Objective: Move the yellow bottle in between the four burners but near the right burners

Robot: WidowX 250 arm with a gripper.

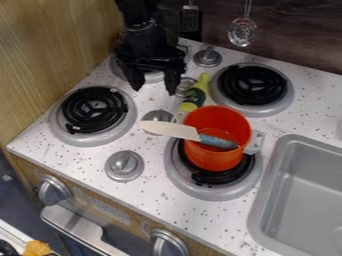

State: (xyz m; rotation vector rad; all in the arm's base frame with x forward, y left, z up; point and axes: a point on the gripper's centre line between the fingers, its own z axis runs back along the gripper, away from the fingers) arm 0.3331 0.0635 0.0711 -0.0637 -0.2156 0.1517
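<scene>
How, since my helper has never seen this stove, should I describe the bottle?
On the white speckled stovetop, find the orange-red pot on the black-coiled burner beside the grey sink. Just behind it is a slim yellow-green bottle with a dark label. Its narrow neck and yellowish colour set it apart from the round grey knob next to it.

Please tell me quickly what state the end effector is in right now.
End effector: open, fingers apart, holding nothing.
</scene>
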